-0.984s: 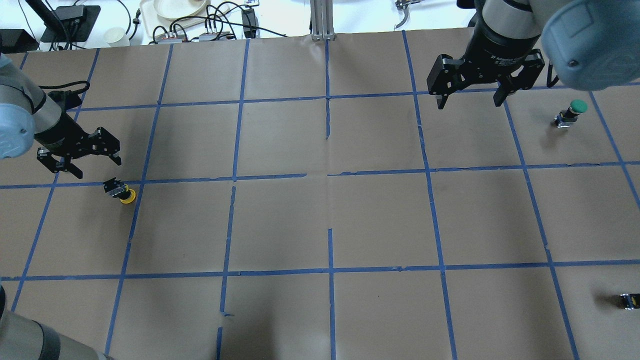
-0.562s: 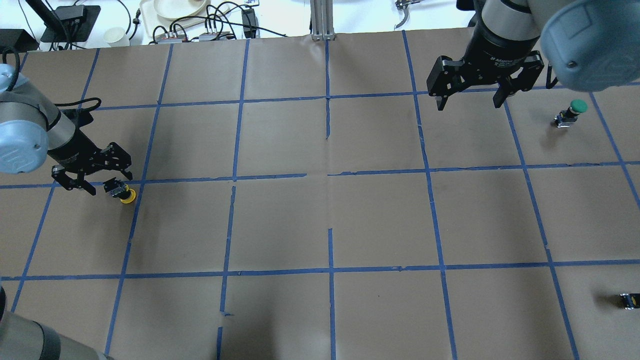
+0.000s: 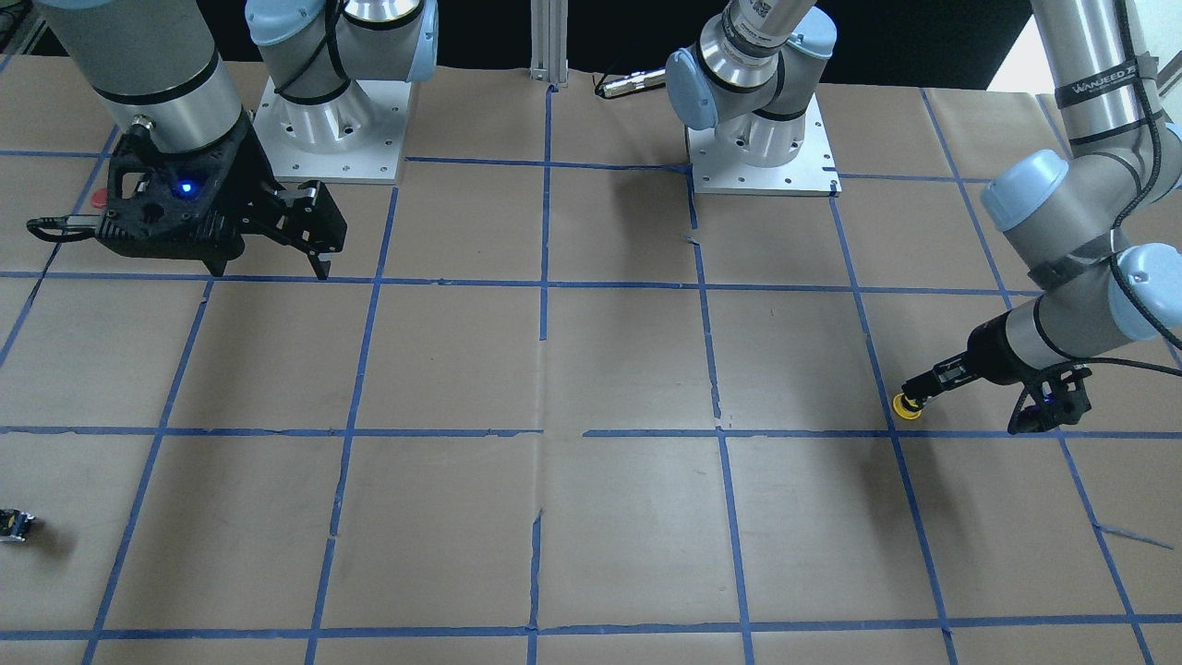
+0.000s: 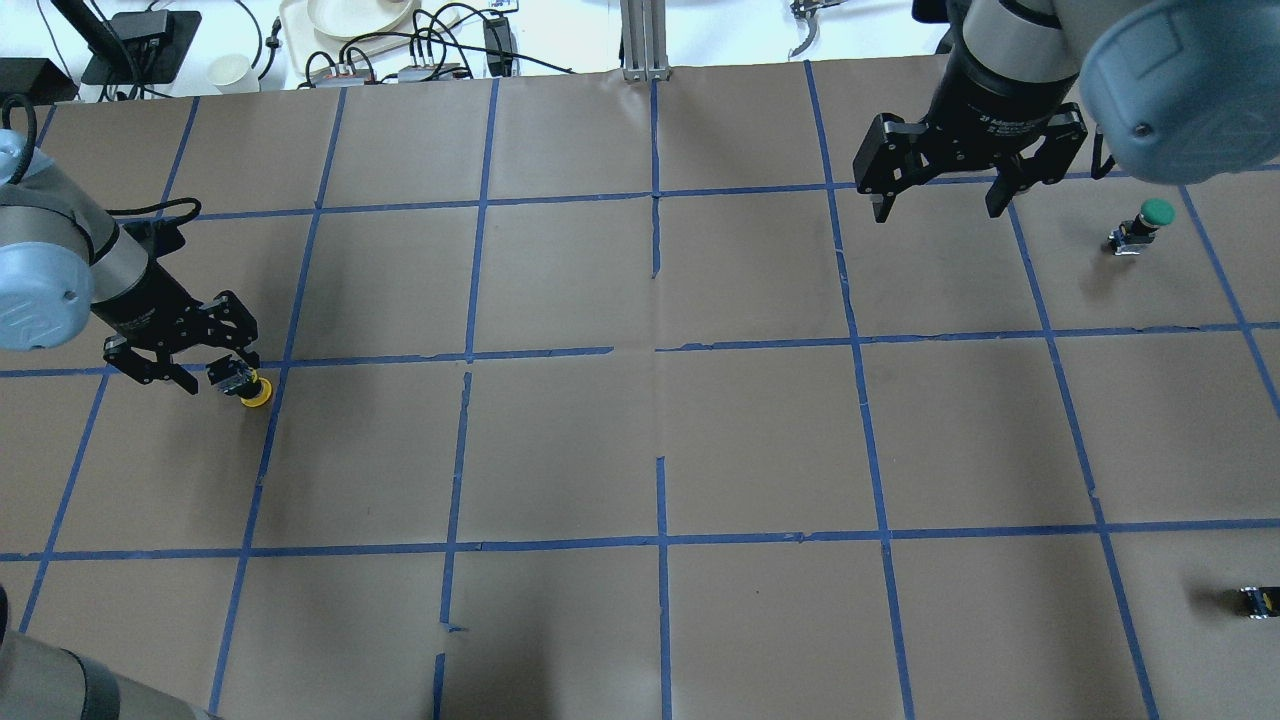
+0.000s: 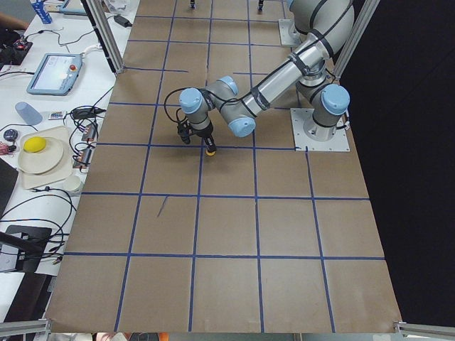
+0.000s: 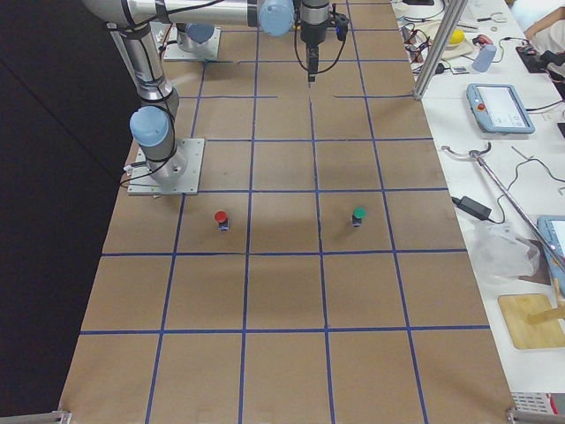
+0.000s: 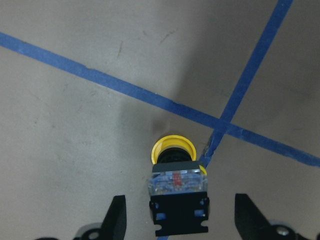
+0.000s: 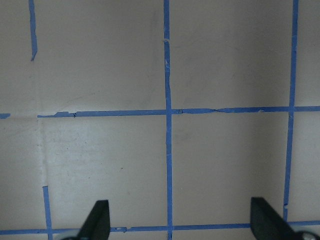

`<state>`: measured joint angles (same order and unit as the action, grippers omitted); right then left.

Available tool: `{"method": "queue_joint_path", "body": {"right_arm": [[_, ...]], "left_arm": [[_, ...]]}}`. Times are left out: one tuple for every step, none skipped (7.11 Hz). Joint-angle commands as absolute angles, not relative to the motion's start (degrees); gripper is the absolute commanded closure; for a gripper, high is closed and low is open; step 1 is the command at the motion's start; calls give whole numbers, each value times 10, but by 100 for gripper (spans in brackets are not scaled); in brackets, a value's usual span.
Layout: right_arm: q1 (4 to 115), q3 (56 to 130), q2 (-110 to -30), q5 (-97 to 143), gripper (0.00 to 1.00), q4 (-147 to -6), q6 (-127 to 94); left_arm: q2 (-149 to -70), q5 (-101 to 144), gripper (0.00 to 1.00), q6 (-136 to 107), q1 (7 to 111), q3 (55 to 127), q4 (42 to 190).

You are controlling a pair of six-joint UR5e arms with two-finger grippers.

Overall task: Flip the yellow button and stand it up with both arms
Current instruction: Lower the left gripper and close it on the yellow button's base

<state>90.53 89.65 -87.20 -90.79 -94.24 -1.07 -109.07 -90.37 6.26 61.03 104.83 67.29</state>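
Left end effector (image 4: 215, 372) sits low over the brown paper surface (image 4: 760, 440) on the robot's left side. Its two black fingers are spread, one on each side of the yellow button (image 7: 177, 187). The left wrist view shows a clear gap between each fingertip and the button's base, so the fingers are parted and not touching it.

That button is tipped over and does not stand on its base. Its round yellow mushroom cap points away from the end effector and rests on the paper just beside a crossing of two blue tape lines (image 7: 220, 125). Behind the cap comes a short black neck, then a translucent grey block with a reddish mark inside. Last is a black base with small bluish openings, which lies between the fingertips. The whole button is much smaller than the end effector.

Right end effector (image 4: 937, 212) hangs above the far right part of the surface, well apart from the yellow button. Its fingers are spread wide with nothing between them but taped paper.

A green-capped button (image 4: 1140, 230) stands upright near it. A red-capped button (image 6: 221, 219) also stands upright. A small black part (image 4: 1258, 601) lies near the right edge.
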Motion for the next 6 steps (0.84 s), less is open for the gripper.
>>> {"method": "queue_joint_path", "body": {"right_arm": [[905, 896, -872, -907, 0, -943, -11], [905, 896, -872, -908, 0, -942, -11], [904, 896, -872, -907, 0, -943, -11], [904, 896, -874, -909, 0, -942, -11], [904, 896, -873, -908, 0, -942, -11], [904, 896, -873, -908, 0, -942, -11]], "left_arm": [[-1090, -902, 20, 64, 610, 1049, 672], [-1094, -901, 24, 64, 610, 1049, 670], [-1100, -901, 25, 64, 610, 1048, 666], [-1101, -902, 33, 64, 610, 1046, 665], [-1102, -902, 59, 63, 609, 1042, 665], [-1103, -903, 84, 60, 610, 1040, 665]]}}
